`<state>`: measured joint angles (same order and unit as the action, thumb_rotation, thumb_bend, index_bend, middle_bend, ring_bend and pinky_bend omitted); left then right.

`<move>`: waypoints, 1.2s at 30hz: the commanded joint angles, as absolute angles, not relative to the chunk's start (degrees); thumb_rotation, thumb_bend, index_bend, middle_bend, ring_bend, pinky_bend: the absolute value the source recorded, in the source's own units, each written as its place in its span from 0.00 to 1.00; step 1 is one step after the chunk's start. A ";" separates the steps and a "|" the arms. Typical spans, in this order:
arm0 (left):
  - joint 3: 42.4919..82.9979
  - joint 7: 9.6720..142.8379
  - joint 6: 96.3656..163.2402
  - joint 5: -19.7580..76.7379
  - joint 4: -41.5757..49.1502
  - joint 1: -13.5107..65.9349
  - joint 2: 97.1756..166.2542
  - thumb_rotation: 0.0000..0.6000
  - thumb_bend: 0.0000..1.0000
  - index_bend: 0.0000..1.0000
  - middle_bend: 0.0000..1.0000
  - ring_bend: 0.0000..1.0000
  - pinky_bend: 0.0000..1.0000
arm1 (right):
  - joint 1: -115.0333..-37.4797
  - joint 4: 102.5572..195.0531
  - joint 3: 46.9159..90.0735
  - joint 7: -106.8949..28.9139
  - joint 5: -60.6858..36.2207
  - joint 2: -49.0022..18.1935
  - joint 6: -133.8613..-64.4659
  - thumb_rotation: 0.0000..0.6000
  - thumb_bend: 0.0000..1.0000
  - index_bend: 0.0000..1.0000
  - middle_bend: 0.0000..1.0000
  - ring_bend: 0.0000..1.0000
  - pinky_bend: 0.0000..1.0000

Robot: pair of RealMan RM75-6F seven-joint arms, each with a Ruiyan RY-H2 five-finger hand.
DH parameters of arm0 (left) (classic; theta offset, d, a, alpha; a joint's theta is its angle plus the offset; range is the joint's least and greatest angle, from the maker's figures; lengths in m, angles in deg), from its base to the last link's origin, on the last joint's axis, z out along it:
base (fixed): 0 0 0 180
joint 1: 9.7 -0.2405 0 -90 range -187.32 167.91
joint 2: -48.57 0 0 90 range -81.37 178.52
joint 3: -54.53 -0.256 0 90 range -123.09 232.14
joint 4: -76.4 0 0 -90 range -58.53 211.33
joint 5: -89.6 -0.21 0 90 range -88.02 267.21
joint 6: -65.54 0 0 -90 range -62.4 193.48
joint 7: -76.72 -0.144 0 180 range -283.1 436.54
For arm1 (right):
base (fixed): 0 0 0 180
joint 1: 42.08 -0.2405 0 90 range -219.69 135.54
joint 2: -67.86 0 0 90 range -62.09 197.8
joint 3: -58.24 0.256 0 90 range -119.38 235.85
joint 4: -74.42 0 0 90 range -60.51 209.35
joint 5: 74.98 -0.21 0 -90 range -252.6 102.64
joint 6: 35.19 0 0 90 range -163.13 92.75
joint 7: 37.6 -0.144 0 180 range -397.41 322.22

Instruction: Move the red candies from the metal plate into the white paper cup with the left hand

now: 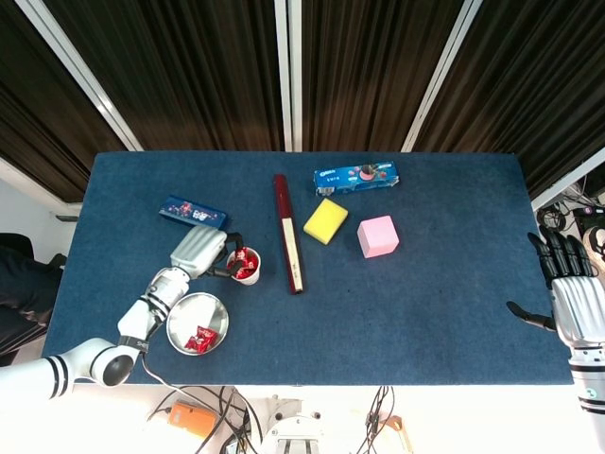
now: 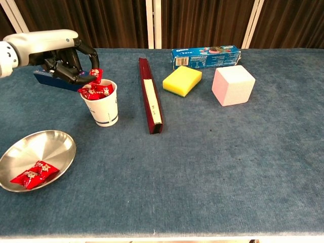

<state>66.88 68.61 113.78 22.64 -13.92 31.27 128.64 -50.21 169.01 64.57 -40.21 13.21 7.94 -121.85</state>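
Item: red candies, wrapped. Two lie in my metal plate (image 2: 55, 144) as candies (image 2: 33, 173); more heap the white paper cup (image 2: 104, 109) just beyond it. My left robot hand (image 2: 71, 61) pinches one candy (image 2: 96, 74) over the cup rim. My right robot hand (image 1: 567, 284) hangs spread, holding nothing, well apart. Handling, by judgement: light, crinkly, slippery wrappers; pinch across the body, not the twisted ends.

1. Blue rectangular cookie box (image 1: 356, 177) at table's far edge: white logo at its left end, looks like "OREO", too small to confirm.
2. White paper cup (image 2: 105, 109): small blue print, illegible.
3. Dark blue flat packet (image 1: 193, 212): markings unreadable.
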 commanded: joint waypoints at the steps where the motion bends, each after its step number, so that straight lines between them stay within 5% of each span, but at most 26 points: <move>1: 66.20 66.49 113.49 24.65 -14.04 32.04 128.81 0.86 0.36 0.51 0.97 0.87 0.74 | -50.24 168.95 64.59 -40.26 13.15 7.90 -121.77 1.00 0.16 0.00 0.06 0.00 0.02; 19: 64.57 63.76 114.42 27.91 -13.83 33.60 129.72 0.85 0.23 0.40 0.96 0.86 0.74 | -50.28 168.88 64.63 -40.28 12.83 7.82 -121.41 1.00 0.16 0.00 0.07 0.00 0.02; 36: 63.15 67.95 127.06 21.11 -22.59 26.26 121.82 0.85 0.19 0.34 0.93 0.84 0.74 | -50.18 169.16 64.87 -40.41 12.94 8.22 -121.89 1.00 0.16 0.00 0.07 0.00 0.02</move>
